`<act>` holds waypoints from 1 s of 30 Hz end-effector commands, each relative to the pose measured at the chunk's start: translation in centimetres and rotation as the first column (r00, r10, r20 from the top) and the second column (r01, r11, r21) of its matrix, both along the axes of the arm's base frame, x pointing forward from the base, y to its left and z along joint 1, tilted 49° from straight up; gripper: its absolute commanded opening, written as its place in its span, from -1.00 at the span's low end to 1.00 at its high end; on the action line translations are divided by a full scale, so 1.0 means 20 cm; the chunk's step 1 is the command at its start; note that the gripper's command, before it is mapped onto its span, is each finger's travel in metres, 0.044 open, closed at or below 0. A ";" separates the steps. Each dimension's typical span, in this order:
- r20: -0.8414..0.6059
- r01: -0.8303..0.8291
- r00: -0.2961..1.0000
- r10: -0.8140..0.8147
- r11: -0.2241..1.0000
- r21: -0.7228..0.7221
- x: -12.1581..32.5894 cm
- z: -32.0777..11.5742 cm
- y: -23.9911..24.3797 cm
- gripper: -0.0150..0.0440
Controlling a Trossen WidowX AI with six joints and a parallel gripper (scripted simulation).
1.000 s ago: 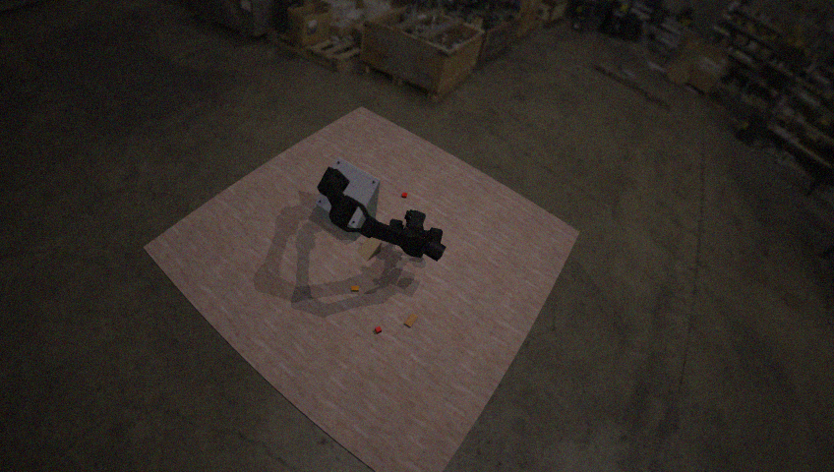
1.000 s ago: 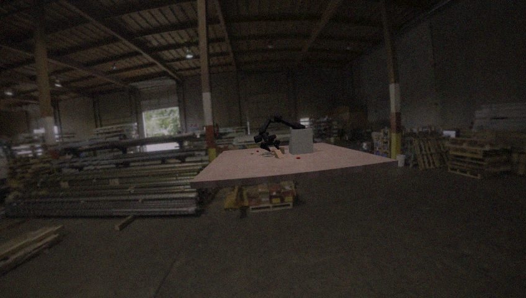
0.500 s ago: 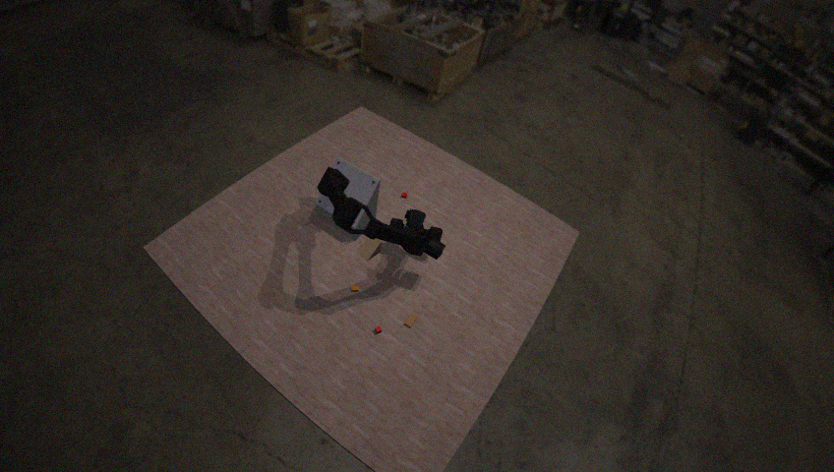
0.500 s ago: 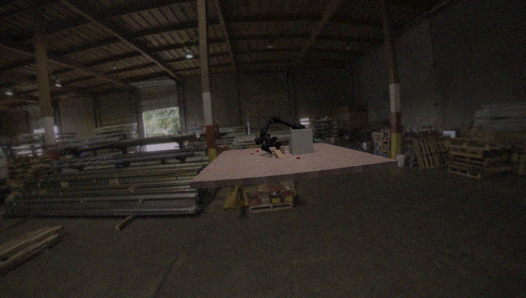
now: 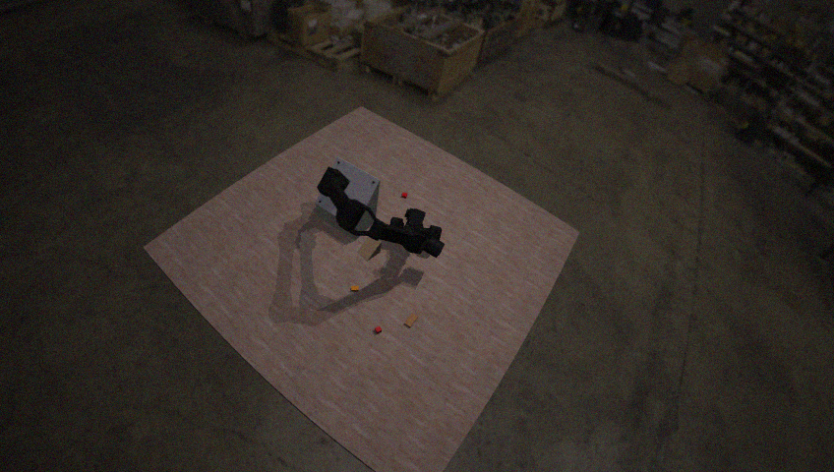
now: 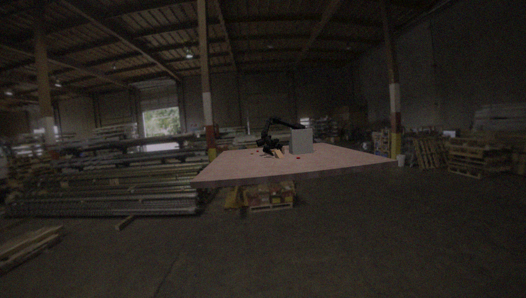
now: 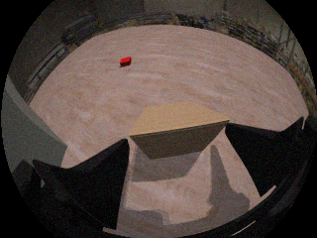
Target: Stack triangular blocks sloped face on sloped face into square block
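Note:
One tan wooden triangular block (image 7: 179, 119) lies lengthwise across the gap between my fingertips in the wrist view, with a light face up and a shaded face toward the camera. My gripper (image 7: 179, 136) is open, with a fingertip close by each end of this block. I cannot tell whether they touch it. In the top view a tan block (image 5: 370, 249) shows beside the arm, partly covered by it. A tan block (image 6: 278, 154) also shows under the gripper in the exterior view. The second block cannot be made out separately, and the fingertips are hidden under the arm in the top view.
The grey robot base (image 5: 359, 186) (image 6: 301, 141) (image 7: 27, 134) stands close by. A small red block (image 5: 404, 195) (image 6: 298, 158) (image 7: 126, 61) lies beyond it. Another red block (image 5: 378, 329), an orange piece (image 5: 354, 288) and a flat orange-brown piece (image 5: 411, 320) lie farther off on the table (image 5: 468, 362).

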State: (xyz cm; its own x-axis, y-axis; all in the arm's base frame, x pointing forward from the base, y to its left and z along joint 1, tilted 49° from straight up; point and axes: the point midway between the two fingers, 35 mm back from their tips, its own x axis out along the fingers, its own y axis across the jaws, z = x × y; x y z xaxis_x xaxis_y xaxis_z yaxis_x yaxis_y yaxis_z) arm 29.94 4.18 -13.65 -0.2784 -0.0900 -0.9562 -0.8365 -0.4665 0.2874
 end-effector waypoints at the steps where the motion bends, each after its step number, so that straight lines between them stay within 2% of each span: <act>1: -0.004 -0.003 1.000 0.003 1.000 0.002 -0.02 -0.03 0.00 1.00; 11: -0.004 -0.003 1.000 0.003 1.000 0.002 -0.05 -0.09 -0.01 1.00; 18: -0.004 -0.003 1.000 0.003 1.000 0.002 -0.05 -0.09 -0.01 0.38; 24: -0.004 -0.003 1.000 0.003 1.000 0.002 -0.05 -0.09 -0.01 0.24; 30: -0.004 0.000 1.000 0.000 1.000 0.001 -0.05 -0.08 0.00 -0.29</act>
